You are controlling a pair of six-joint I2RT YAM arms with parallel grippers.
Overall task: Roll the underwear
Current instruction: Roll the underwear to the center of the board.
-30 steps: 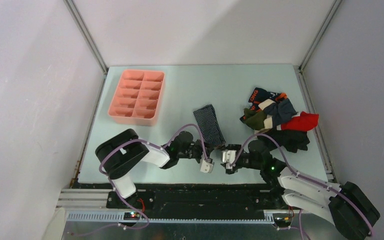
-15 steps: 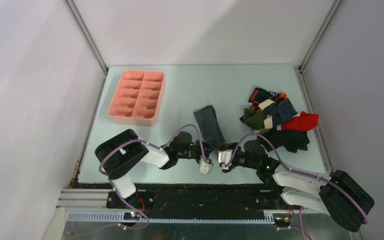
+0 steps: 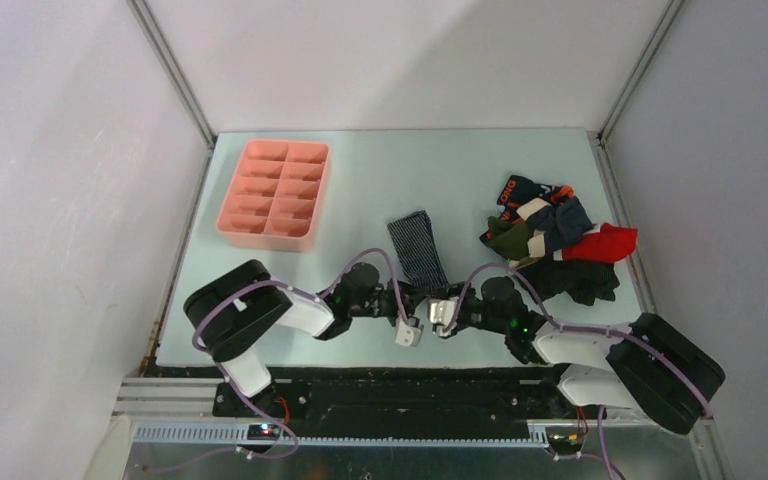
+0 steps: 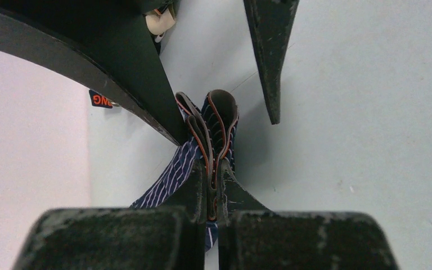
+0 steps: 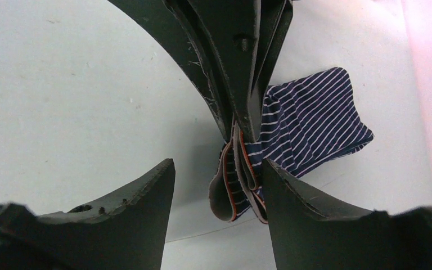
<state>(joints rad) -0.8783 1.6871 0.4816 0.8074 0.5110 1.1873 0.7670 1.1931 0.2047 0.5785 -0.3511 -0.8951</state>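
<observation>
The dark underwear with thin white stripes (image 3: 417, 248) lies folded in a long strip mid-table. My left gripper (image 3: 423, 293) is shut on its near end: in the left wrist view (image 4: 212, 167) the fingers pinch the bunched waistband (image 4: 216, 121) with its orange edging. My right gripper (image 3: 443, 298) is open. In the right wrist view (image 5: 218, 167) its fingers straddle the same bunched end (image 5: 233, 185) without closing on it, and the striped cloth (image 5: 309, 121) spreads out beyond. The left gripper (image 5: 242, 130) reaches down from the top of that view.
A pile of other underwear (image 3: 552, 238) in navy, olive, red-white, black-orange and black lies at the right of the table. The pink compartmented tray (image 3: 273, 193) stands at the back left. The table's near edge is just in front of both grippers.
My right gripper has moved slightly left, closer to the left gripper, and now straddles the near end of the striped underwear. The left gripper has kept its hold and hardly moved.
</observation>
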